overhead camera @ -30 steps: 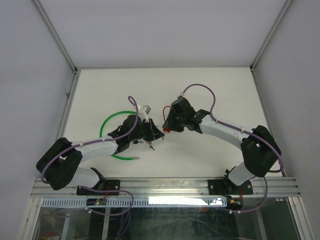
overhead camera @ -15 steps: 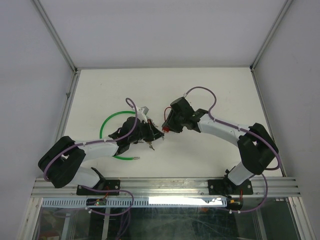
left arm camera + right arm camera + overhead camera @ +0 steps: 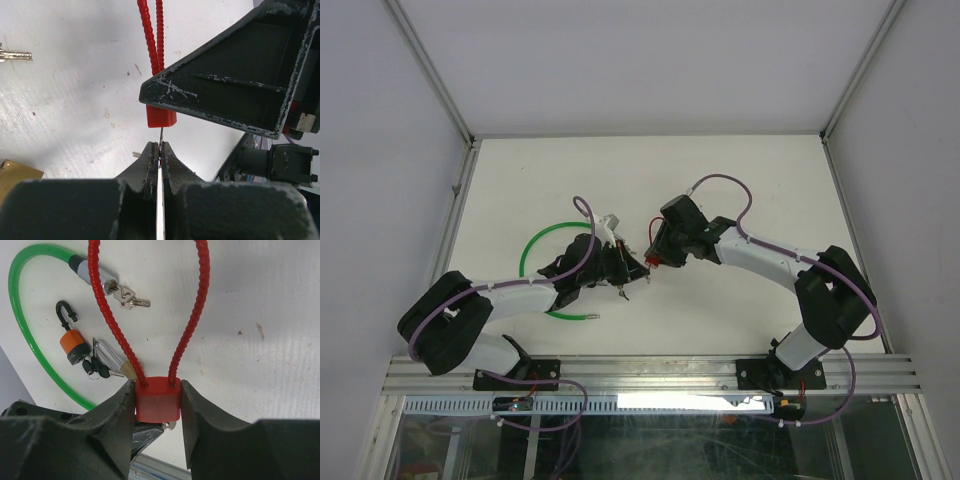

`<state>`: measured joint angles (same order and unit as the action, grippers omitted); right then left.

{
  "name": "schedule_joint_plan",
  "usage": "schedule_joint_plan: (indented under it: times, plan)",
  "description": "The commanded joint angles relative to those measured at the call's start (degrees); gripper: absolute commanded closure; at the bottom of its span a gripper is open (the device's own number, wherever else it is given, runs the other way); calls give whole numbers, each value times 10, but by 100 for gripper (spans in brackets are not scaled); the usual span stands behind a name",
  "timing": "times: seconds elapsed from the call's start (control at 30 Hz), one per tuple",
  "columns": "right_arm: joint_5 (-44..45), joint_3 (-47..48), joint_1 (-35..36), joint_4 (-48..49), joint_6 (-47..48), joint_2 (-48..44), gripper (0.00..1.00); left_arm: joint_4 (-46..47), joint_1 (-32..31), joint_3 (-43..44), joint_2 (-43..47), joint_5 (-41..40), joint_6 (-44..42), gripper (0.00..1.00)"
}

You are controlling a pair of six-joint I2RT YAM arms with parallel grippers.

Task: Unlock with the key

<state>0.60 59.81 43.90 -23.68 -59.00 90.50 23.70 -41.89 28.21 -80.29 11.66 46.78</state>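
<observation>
My right gripper [image 3: 158, 399] is shut on the body of a red padlock [image 3: 157, 399], whose red cable loop [image 3: 187, 335] rises away from it. In the top view the right gripper [image 3: 657, 256] holds the lock above the table centre. My left gripper [image 3: 159, 147] is shut on a thin metal key [image 3: 161, 135], edge-on between the fingertips, its tip touching the underside of the red lock body [image 3: 161, 117]. In the top view the left gripper [image 3: 633, 267] meets the lock from the left. The key's bow [image 3: 170, 426] shows just below the lock in the right wrist view.
A green cable lock [image 3: 30, 335] with keys [image 3: 127, 296] in its barrel curves at the left. An orange padlock [image 3: 74, 344] with black keys [image 3: 96, 367] and a brass padlock [image 3: 128, 369] lie inside it. A loose key [image 3: 15, 55] and brass lock corner [image 3: 15, 176] show in the left wrist view.
Both grippers have stayed almost in place, with the key up against the red lock. The arms have barely moved.
</observation>
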Motion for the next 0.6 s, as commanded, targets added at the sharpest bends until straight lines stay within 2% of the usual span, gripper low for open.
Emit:
schedule_joint_plan:
  times: [0.0, 0.57]
  plan:
    - [-33, 22, 4, -7, -2, -12, 100, 62, 8, 8, 27, 6, 21, 100]
    - [-6, 9, -7, 0, -19, -7, 100, 54, -4, -26, 53, 12, 69, 100]
